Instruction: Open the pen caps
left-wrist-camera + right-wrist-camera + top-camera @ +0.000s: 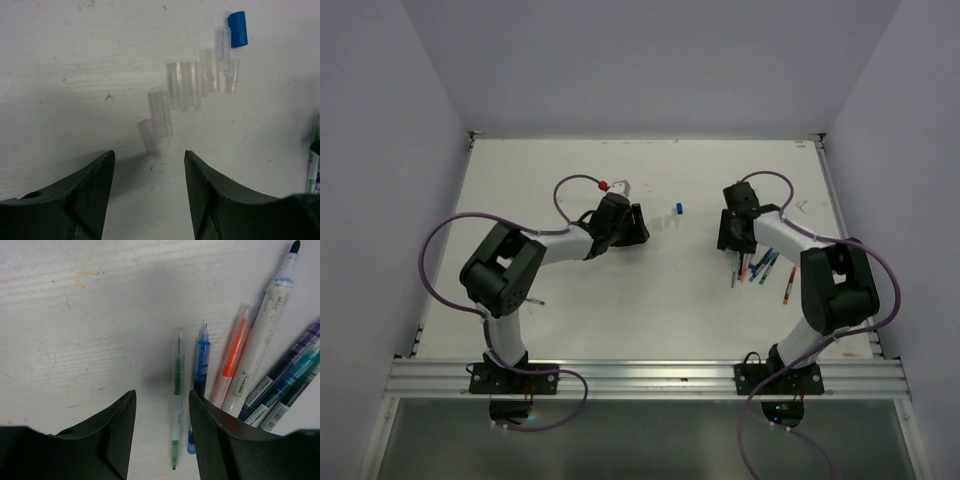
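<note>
Pen caps [185, 86] lie flat, long axes roughly parallel.

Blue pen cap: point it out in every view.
Top external: blue cap near mid-picture, just right of the left gripper.
Left wrist: blue cap in the top right corner, beyond the open left gripper.
Right wrist: not in it.
Shared landmark: the left gripper.

Overhead view spans the table [570, 160]; both wrist views look closely down.
</note>
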You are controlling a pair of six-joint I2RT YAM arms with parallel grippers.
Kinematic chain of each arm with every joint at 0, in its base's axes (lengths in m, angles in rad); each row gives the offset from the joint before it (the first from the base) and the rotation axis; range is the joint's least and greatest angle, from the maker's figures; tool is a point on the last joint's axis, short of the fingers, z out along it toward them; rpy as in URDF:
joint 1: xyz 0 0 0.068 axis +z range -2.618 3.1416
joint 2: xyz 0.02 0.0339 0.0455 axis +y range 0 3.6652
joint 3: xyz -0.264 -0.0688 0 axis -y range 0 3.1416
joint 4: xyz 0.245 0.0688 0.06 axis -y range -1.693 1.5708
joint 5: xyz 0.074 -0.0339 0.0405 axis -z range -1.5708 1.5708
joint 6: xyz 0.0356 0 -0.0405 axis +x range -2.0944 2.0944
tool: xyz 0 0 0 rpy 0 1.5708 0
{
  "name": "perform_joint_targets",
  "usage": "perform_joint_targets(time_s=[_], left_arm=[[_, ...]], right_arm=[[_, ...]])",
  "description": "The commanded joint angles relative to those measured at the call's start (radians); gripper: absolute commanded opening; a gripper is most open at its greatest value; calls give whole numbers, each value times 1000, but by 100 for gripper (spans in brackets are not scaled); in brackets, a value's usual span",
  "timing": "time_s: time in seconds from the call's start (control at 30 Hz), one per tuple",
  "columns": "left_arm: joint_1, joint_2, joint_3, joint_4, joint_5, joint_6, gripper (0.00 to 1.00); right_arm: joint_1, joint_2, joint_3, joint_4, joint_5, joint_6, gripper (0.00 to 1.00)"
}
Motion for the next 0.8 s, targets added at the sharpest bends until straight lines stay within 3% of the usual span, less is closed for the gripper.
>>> perform_joint_targets(time_s=[0.0, 0.17, 0.3, 0.4, 0.5, 0.77], left_arm=[[18, -137, -44, -12, -42, 4, 62], [35, -270, -24, -363, -270, -100, 64], [43, -399, -35, -675, -447, -346, 75], [70, -453, -85, -871, -495, -492, 74], [121, -494, -171, -950, -475, -536, 73], [204, -694, -403, -899, -504, -608, 71]], right_arm=[[13, -103, 19, 8, 32, -19, 51], [73, -163, 30, -12, 31, -20, 52], [145, -186, 48, -34, 43, -17, 53], [191, -194, 53, -32, 36, -13, 53], [216, -209, 44, -15, 6, -8, 53], [241, -254, -22, 20, -43, -9, 52]])
